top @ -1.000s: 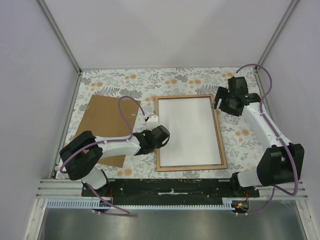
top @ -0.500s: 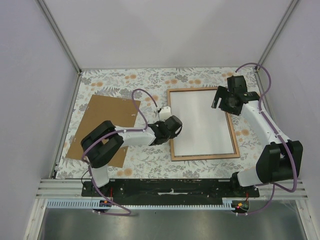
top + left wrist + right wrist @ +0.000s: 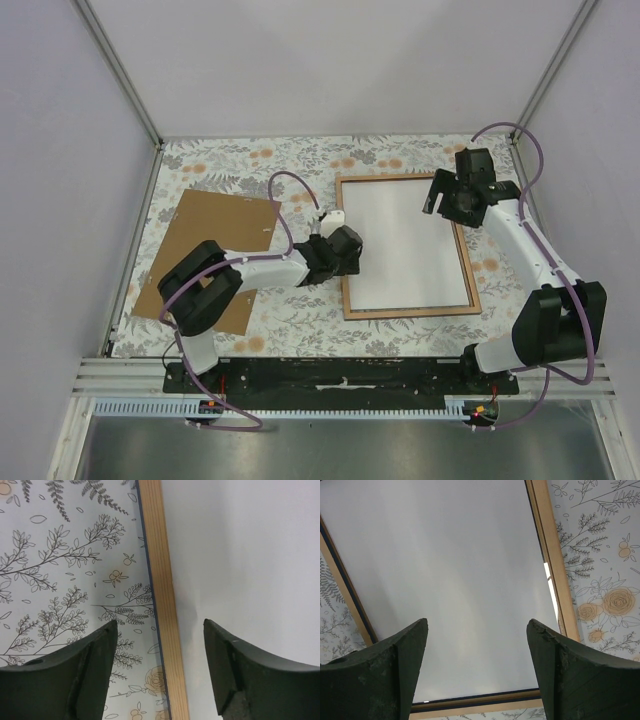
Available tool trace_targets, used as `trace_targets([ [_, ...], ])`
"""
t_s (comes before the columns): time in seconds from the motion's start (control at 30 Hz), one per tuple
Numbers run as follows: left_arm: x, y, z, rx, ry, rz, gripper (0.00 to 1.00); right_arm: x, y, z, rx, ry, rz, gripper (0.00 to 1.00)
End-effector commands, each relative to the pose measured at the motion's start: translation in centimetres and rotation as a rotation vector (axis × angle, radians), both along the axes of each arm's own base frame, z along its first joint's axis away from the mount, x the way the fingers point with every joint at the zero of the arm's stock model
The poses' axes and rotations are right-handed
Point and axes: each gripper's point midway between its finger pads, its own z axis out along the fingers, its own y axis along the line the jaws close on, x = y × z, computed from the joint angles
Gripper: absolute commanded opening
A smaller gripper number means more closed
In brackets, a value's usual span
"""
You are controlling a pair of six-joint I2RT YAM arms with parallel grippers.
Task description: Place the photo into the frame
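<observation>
The frame point(image 3: 472, 262) lies back-up on the floral table, its light wood rail point(image 3: 162, 605) edged in dark blue. Inside it lies the photo point(image 3: 405, 245), white reverse up; in the left wrist view the photo point(image 3: 240, 555) fills the right side. My left gripper point(image 3: 345, 252) is at the frame's left rail. There it point(image 3: 160, 622) stands open, one finger on each side of the rail and neither touching it. My right gripper point(image 3: 445, 205) hovers open over the frame's far right corner. Nothing but the photo point(image 3: 455, 555), a frame rail and a bit of the table shows between the tips of that gripper point(image 3: 477, 621).
A brown fibreboard backing panel point(image 3: 210, 255) lies flat at the left, partly under the left arm. A thin bright sliver point(image 3: 547, 582) shows between the photo's edge and the frame rail point(image 3: 555, 570). Grey walls close in the table on three sides.
The frame with the photo slid to the right, pulled by my left gripper. The left gripper has since opened and let go of the rail. The right gripper barely moved.
</observation>
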Motion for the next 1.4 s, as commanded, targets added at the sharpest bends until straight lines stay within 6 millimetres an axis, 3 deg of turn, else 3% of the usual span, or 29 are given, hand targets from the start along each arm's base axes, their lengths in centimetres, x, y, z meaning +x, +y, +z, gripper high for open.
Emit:
trace_targets([
  [0.0,1.0,0.6,5.9,-0.050,-0.088,-0.019,0.79,1.5,0.7,2.3,0.023,-0.063,0.023,0.87],
  [0.17,0.6,6.2,8.0,-0.016,-0.102,0.069,0.85,1.6,1.1,2.6,0.036,-0.073,0.033,0.87],
  [0.33,-1.6,14.4,7.2,0.023,-0.044,0.233,0.88,1.4,2.8,2.5,0.054,-0.076,0.076,0.87],
  [0.5,-4.7,21.1,5.8,0.017,0.009,0.416,0.81,1.1,6.9,2.1,0.070,-0.072,0.165,0.86],
  [0.67,-7.0,25.2,4.6,-0.017,0.028,0.551,0.73,1.0,11.1,1.6,0.067,-0.058,0.251,0.86],
  [0.8,-8.0,26.8,3.1,-0.022,0.065,0.602,0.72,0.6,13.4,1.2,0.070,-0.047,0.297,0.86],
  [1.03,-8.6,27.3,1.3,-0.023,0.136,0.618,0.69,0.0,15.4,1.1,0.074,-0.044,0.331,0.86],
  [1.37,-8.2,25.6,0.0,-0.068,0.189,0.545,0.55,-0.2,15.9,0.4,0.067,-0.035,0.339,0.86],
])
